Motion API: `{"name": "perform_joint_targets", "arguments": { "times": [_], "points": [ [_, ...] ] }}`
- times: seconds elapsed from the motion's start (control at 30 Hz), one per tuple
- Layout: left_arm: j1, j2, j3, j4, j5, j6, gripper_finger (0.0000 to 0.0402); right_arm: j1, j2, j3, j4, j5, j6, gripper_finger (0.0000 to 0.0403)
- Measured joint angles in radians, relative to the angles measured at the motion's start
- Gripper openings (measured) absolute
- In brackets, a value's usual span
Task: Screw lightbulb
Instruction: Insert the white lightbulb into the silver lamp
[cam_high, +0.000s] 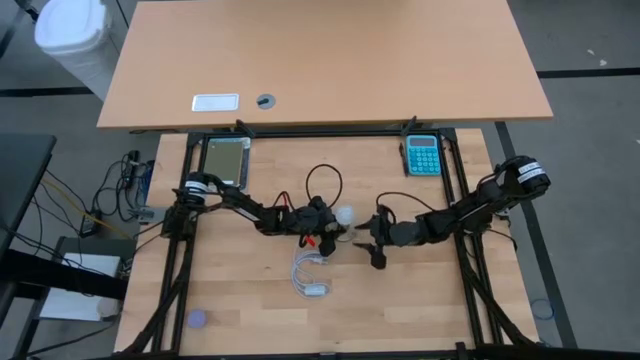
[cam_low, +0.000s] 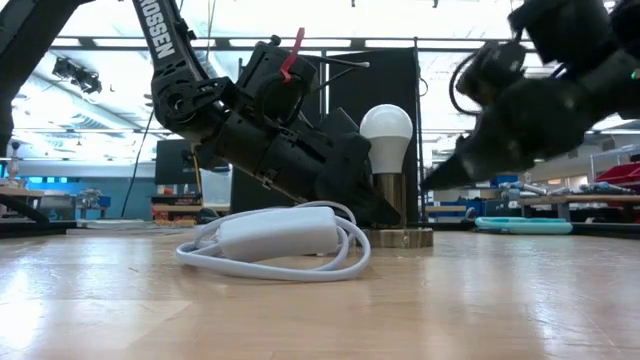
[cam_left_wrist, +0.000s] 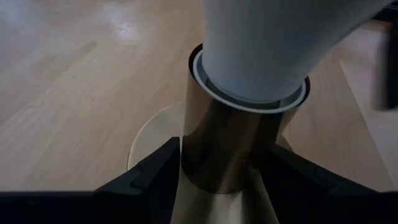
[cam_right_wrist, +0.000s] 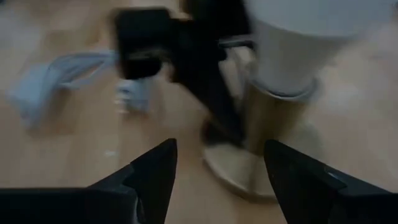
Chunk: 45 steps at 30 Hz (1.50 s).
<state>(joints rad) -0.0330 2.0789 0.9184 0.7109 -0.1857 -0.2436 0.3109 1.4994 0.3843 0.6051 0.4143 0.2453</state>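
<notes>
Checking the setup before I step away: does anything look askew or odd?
Nothing stands out. The lightbulb sits upright in its socket, which the left gripper clamps; the right gripper is open beside it.

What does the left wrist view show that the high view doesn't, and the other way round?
Only the left wrist view shows the left gripper's fingers set on either side of the brass socket stem, with the lightbulb's neck seated in its top.

Only the high view shows the layout: the left gripper at the lightbulb, the right gripper just beside it and holding nothing, the coiled white cable nearer the front edge, and a blue calculator at the back.

Both show the lightbulb and the wooden table.
</notes>
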Motion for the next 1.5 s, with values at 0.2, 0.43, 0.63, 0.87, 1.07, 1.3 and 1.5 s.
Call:
{"name": "perform_joint_targets", "arguments": {
  "times": [0.2, 0.43, 0.63, 0.87, 1.07, 1.3, 1.5],
  "points": [
    [0.0, 0.0, 0.0, 0.0, 0.002, 0.001, 0.0218, -0.055, -0.001, 0.001, 0.068, 0.038, -0.018, 0.0242],
    [0.0, 0.0, 0.0, 0.0, 0.007, 0.001, 0.0218, -0.112, -0.001, 0.001, 0.115, -0.049, -0.051, 0.0242],
    [-0.001, 0.0, 0.0, -0.001, 0.012, 0.004, 0.0218, -0.103, -0.001, 0.001, 0.133, -0.094, -0.063, 0.024],
    [-0.003, 0.0, 0.0, -0.001, 0.013, 0.003, 0.0218, -0.047, -0.001, 0.001, 0.132, -0.113, -0.031, 0.024],
    [-0.001, 0.0, 0.0, -0.001, -0.002, 0.0, 0.0218, 0.02, -0.001, 0.001, 0.117, -0.119, -0.013, 0.0236],
    [-0.001, 0.0, 0.0, -0.001, -0.001, 0.0, 0.0218, -0.033, -0.001, 0.001, 0.065, 0.099, -0.009, 0.0236],
    [-0.001, 0.0, 0.0, -0.001, -0.001, 0.0, 0.0218, -0.11, -0.001, 0.001, 0.135, -0.052, -0.057, 0.0237]
  ]
}}
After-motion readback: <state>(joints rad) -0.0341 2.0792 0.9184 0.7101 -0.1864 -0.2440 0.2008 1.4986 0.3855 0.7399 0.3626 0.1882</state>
